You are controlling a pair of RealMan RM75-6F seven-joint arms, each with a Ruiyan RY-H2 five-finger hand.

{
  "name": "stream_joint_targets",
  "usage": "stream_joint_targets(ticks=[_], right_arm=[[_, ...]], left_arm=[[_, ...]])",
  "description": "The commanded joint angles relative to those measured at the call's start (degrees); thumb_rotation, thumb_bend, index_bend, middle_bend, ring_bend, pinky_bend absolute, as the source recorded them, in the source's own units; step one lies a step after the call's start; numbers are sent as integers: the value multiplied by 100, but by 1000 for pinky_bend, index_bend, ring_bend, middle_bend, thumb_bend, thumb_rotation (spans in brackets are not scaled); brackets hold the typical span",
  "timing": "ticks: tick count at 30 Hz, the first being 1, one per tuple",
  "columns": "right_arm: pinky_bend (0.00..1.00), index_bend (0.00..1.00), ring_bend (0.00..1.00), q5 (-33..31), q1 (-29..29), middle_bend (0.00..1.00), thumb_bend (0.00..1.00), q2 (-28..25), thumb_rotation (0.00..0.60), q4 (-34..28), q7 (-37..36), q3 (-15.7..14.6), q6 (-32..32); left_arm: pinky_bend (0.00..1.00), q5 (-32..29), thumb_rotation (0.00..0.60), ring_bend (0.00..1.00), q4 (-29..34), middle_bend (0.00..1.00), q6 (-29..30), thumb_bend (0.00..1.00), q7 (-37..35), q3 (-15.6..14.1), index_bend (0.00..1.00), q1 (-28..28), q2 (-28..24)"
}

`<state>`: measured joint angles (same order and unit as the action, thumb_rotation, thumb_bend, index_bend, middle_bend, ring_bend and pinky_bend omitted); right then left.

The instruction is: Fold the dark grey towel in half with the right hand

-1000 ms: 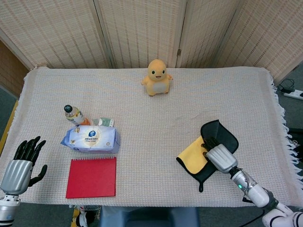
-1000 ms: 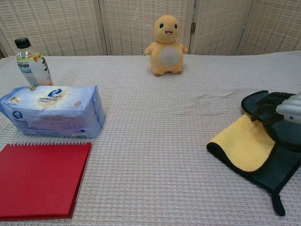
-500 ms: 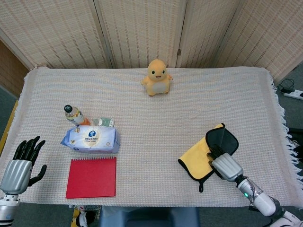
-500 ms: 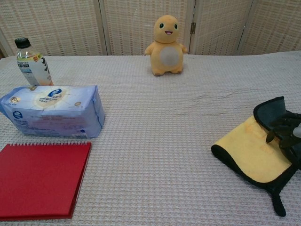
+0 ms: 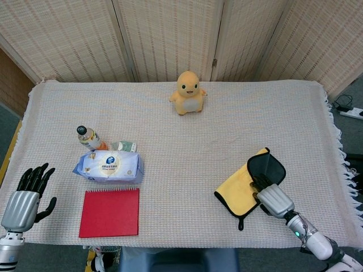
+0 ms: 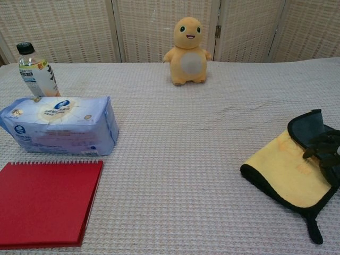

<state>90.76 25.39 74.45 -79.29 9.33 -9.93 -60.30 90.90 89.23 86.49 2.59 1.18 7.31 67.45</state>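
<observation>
The dark grey towel (image 5: 267, 165), yellow on its inner face (image 6: 281, 164), lies at the front right of the table. Its yellow side is turned up and its far dark edge curls upward. My right hand (image 5: 275, 199) lies on the towel's right part with its fingers (image 6: 317, 144) curled over the raised dark edge, gripping it. In the chest view only the fingers show, at the right border. My left hand (image 5: 22, 198) hangs off the table's front left corner, fingers spread, holding nothing.
A yellow plush toy (image 5: 188, 92) stands at the back centre. On the left are a bottle (image 5: 88, 137), a blue tissue pack (image 5: 109, 165) and a red notebook (image 5: 110, 212). The table's front edge runs just below the towel.
My right hand has drawn back toward the front right, pulling the towel slightly with it. More yellow now shows and the dark far edge has curled up. The left hand has not moved.
</observation>
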Motion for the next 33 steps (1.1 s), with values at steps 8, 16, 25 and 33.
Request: stream_joint_targets(ticks=[8, 16, 25, 33], right_arm=[[0, 0, 0, -38, -58, 58, 470, -408, 600, -466, 84, 96, -61], [0, 139, 0, -833, 462, 62, 470, -611, 600, -434, 80, 982, 409], [0, 280, 0, -1727, 1065, 80, 470, -239, 600, 58, 612, 1377, 1420], [0, 305, 0, -2081, 1251, 91, 470, 115, 600, 467, 814, 1394, 1751]], left_arm=[[0, -2, 600, 0, -5, 0, 9, 497, -25, 7, 0, 1, -2], [0, -31, 600, 0, -30, 0, -92, 496, 4, 3, 0, 45, 34], [0, -41, 600, 0, -51, 0, -85, 497, -11, 12, 0, 49, 33], [0, -88, 600, 0, -92, 0, -116, 498, -44, 33, 0, 66, 33]])
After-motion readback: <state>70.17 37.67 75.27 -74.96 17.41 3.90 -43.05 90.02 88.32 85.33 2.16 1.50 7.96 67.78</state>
